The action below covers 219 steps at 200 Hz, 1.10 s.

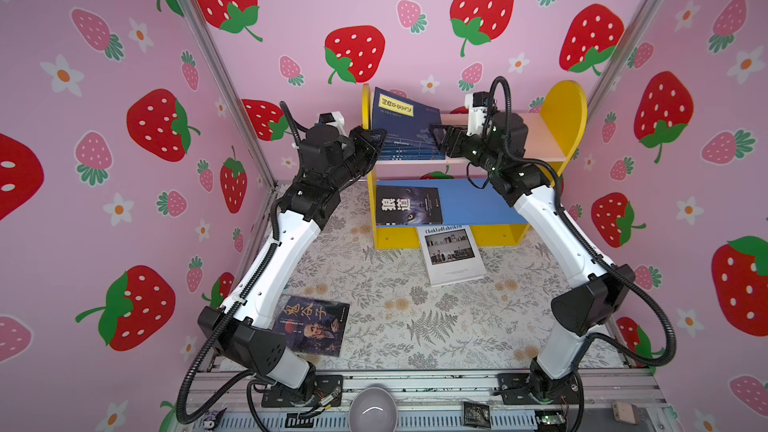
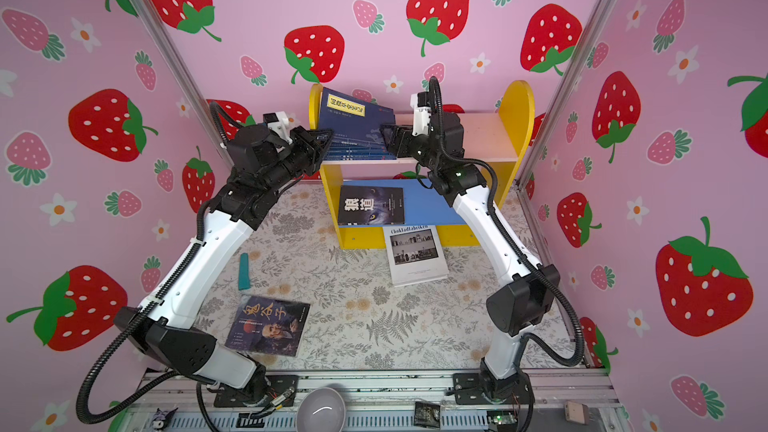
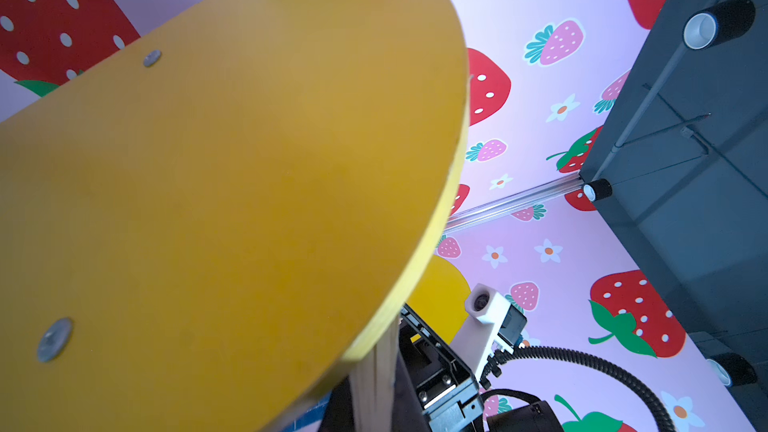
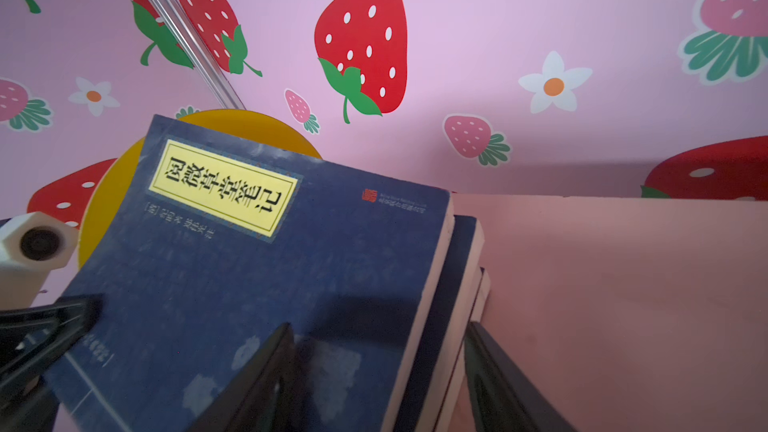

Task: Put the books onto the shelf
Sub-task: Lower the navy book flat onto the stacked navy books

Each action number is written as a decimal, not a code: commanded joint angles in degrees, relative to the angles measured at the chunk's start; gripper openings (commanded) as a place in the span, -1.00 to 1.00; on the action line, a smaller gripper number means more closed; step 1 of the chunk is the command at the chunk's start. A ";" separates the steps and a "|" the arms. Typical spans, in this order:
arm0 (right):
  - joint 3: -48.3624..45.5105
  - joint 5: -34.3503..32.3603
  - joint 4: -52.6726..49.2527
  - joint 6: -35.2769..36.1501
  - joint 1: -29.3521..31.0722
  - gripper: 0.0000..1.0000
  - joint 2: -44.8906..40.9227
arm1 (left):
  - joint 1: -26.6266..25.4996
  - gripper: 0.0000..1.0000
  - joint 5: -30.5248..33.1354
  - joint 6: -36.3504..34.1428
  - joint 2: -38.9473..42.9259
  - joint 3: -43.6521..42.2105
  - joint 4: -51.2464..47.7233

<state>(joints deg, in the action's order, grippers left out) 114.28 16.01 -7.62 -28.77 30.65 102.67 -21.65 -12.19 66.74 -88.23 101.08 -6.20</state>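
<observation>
Strawberry-papered walls point(image 1: 291, 2) are enclosing the desk point(image 1: 374, 305). At upper centre in both top views, the navy books point(image 1: 399, 118) are leaning on the pink upper board of the shelf point(image 1: 561, 118), against its left panel. The left tool point(image 1: 379, 135), closed, is sitting at their left corner. The right tool point(image 4: 378, 326), jaws apart, is straddling their right edges. Likely light, flexible and slippery-covered, the books are best gripped across the stack's thickness.

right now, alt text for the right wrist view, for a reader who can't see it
A navy book with a yellow title label lies tilted atop other navy books on the shelf's pale pink upper board, a yellow side panel behind it. The open right gripper straddles the books' page edges, and the shut left gripper sits at the cover's opposite side.
</observation>
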 commanded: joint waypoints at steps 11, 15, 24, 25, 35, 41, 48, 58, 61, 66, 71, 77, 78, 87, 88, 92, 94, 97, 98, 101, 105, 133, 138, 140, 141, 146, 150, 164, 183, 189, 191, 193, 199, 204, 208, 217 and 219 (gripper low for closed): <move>-1.39 9.86 2.44 -3.24 0.41 0.40 -2.41 | -0.15 -1.00 1.43 0.70 0.58 0.11 4.89; -2.19 10.58 2.93 -3.91 0.52 0.40 -2.75 | -0.15 -1.00 1.63 0.64 0.69 0.09 4.92; -3.65 11.38 3.92 -4.99 0.59 0.41 -3.43 | -0.10 -1.00 1.96 0.55 0.86 -0.12 5.13; -3.81 11.35 4.01 -5.07 0.61 0.41 -3.57 | -0.13 -1.00 2.02 0.52 0.86 -0.10 5.18; -5.26 11.16 4.65 -5.48 0.71 0.41 -4.60 | -0.08 -1.00 2.34 0.45 1.04 -0.34 5.12; -6.17 10.92 5.03 -5.58 0.81 0.42 -5.29 | -0.12 -1.00 2.49 0.48 1.15 -0.49 5.17; -6.97 10.59 5.31 -5.55 0.96 0.42 -5.96 | -0.13 -1.00 2.44 0.42 1.13 -0.62 5.21; -7.67 10.11 5.39 -5.48 1.04 0.43 -6.66 | -0.14 -1.00 2.43 0.49 1.14 -0.71 5.23; -7.74 9.86 5.38 -5.41 1.07 0.43 -6.76 | -0.15 -1.00 2.51 0.51 1.17 -0.78 5.21; -7.84 9.53 5.26 -5.33 1.07 0.43 -6.86 | -0.15 -1.00 2.59 0.58 1.04 -0.77 5.22; -7.76 9.12 5.16 -5.11 1.10 0.43 -6.85 | -0.07 -1.00 2.49 0.63 1.04 -0.84 5.20; -7.43 8.39 4.77 -4.79 1.07 0.44 -6.78 | -0.14 -1.00 2.45 0.66 0.96 -0.96 5.18; -7.37 8.28 4.70 -4.71 1.07 0.44 -6.78 | -0.14 -1.00 2.44 0.66 0.96 -1.01 5.20; -6.47 6.90 3.84 -3.97 1.12 0.45 -6.29 | -0.10 -1.00 2.38 0.70 1.01 -1.05 4.90; -6.32 6.83 3.75 -3.86 1.10 0.45 -6.19 | -0.12 -1.00 2.36 0.73 1.03 -1.05 4.89; -5.77 6.21 3.32 -3.54 1.08 0.45 -6.03 | -0.15 -1.00 2.35 0.68 0.95 -1.27 4.77; -5.46 5.94 3.14 -3.39 1.07 0.45 -5.83 | -0.10 -1.00 2.39 0.72 0.95 -1.35 4.81; -5.05 5.55 2.76 -3.25 1.07 0.45 -5.48 | -0.12 -1.00 2.40 0.80 1.03 -1.41 4.86; -5.00 5.41 2.64 -3.15 1.07 0.45 -5.38 | -0.13 -1.00 2.42 0.78 1.08 -1.50 4.87; -4.41 5.02 2.33 -2.84 1.07 0.45 -5.06 | -0.15 -1.00 2.35 0.91 1.13 -1.68 4.91; -3.87 4.71 1.96 -2.55 1.10 0.45 -4.60 | -0.07 -1.00 2.25 1.04 1.16 -1.88 5.03; 0.81 2.29 -0.05 -0.59 1.05 0.47 -1.51 | 0.04 -1.00 0.99 1.78 1.67 -2.08 5.82; 1.76 1.96 -0.48 -0.14 1.07 0.48 -1.05 | 0.05 -1.00 0.66 1.90 1.80 -2.03 5.93; 2.09 1.93 -0.67 0.01 1.07 0.48 -0.91 | 0.03 -1.00 0.49 1.90 1.82 -2.03 6.04; 2.31 1.92 -0.74 0.11 1.07 0.49 -0.82 | 0.03 -1.00 0.45 1.95 1.91 -2.02 6.12; 3.02 1.92 -0.98 0.50 0.99 0.50 -0.43 | 0.07 -1.00 0.05 2.06 2.11 -2.08 6.26; 3.55 1.92 -1.20 0.80 0.99 0.51 -0.29 | 0.06 -1.00 -0.22 2.16 2.26 -2.16 6.25; 4.68 1.99 -1.69 1.41 0.93 0.54 -0.23 | 0.07 -1.00 -1.13 2.56 2.80 -2.43 6.28; 3.98 2.66 -1.33 3.01 0.90 0.59 -1.41 | 0.05 -1.00 -1.70 2.52 3.60 -3.10 5.71; 3.22 2.83 -1.12 3.63 0.88 0.61 -2.00 | 0.08 -1.00 -1.70 2.58 3.85 -3.43 5.50; 2.94 2.81 -0.98 3.81 0.89 0.62 -2.20 | 0.04 -1.00 -1.68 2.60 3.92 -3.59 5.52; 2.68 2.80 -0.93 3.95 0.90 0.62 -2.48 | 0.03 -1.00 -1.76 2.65 4.04 -3.73 5.56; 1.79 2.84 -0.38 4.52 0.83 0.64 -3.17 | 0.03 -1.00 -1.85 2.95 4.38 -4.35 5.67; 0.97 2.93 0.00 4.96 0.81 0.65 -3.91 | 0.04 -1.00 -1.99 3.24 4.53 -4.87 6.13; 0.32 3.09 0.41 5.37 0.73 0.66 -4.42 | 0.03 -1.00 -2.05 3.50 4.69 -5.31 6.42; -1.06 3.32 1.08 6.25 0.64 0.69 -5.61 | 0.04 -1.00 -2.15 3.89 4.90 -6.00 6.75; -1.36 3.43 1.22 6.49 0.59 0.69 -5.88 | 0.03 -1.00 -2.16 3.96 4.93 -6.16 6.84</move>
<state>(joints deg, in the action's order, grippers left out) 115.39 18.57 -8.47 -26.33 31.24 101.25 -21.65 -13.08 69.28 -85.38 96.07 -2.90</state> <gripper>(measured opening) 0.834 0.107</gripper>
